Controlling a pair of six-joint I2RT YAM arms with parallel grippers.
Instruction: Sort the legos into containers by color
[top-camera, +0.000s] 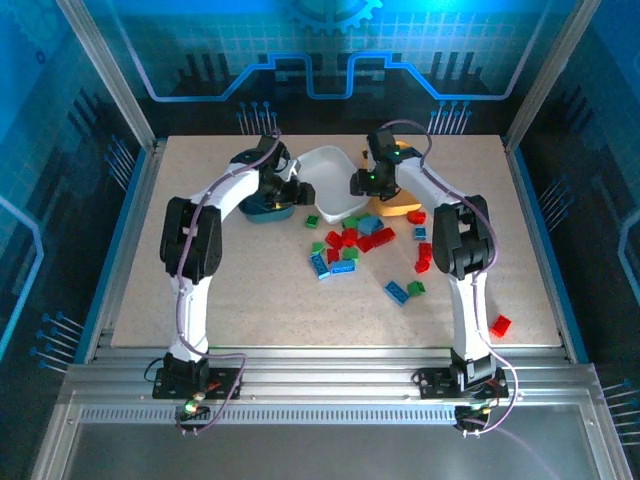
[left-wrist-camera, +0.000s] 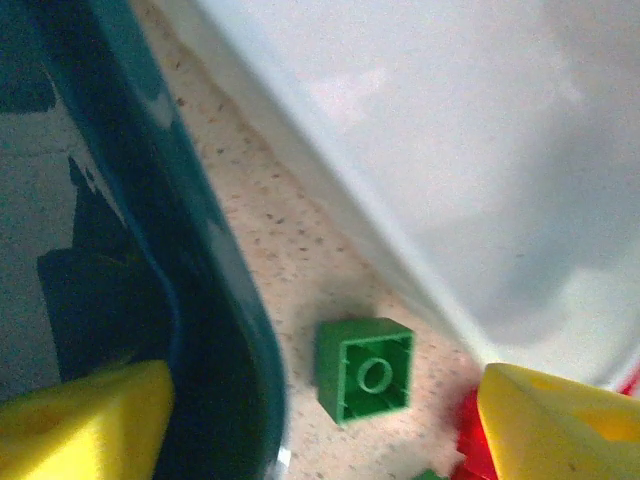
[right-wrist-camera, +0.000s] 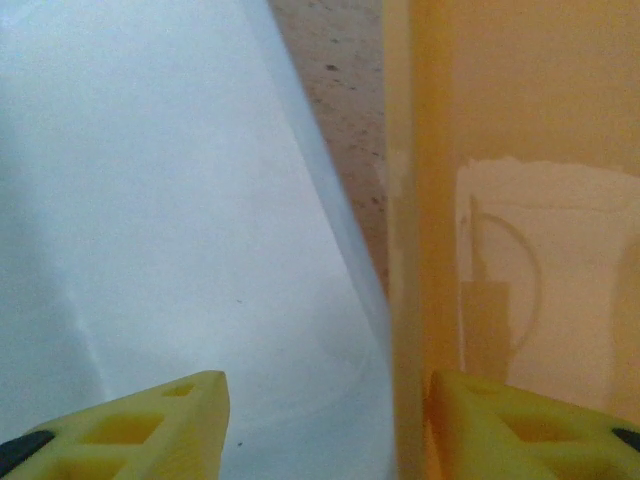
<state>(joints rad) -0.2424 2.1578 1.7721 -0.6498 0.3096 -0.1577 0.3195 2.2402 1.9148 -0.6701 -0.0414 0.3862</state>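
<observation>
- The left fingers (left-wrist-camera: 80, 420) stand wide apart with nothing in them. One tip hangs over the teal tray (left-wrist-camera: 215, 300), the other beside the white tray (left-wrist-camera: 450, 150).
- A green lego (left-wrist-camera: 365, 368) lies upside down on the bench (left-wrist-camera: 280, 230) in the gap between those two trays. It sits just ahead of the left fingers, in line with the space between the tips, and neither tip touches it.
- The right fingers (right-wrist-camera: 120, 430) are parted too, and empty. One tip is over the white tray, the other over the orange tray (right-wrist-camera: 520, 200).
- The other legos (top-camera: 350, 240) lie in a loose mixed cluster on the bench in front of the trays, apart from both pairs of fingers. One red lego (top-camera: 500, 325) sits alone near the right edge.
- The sorting looks barely begun, since nearly every brick is loose on the bench. In the top view the arms hide much of the teal and orange trays, so I cannot tell what they hold.
</observation>
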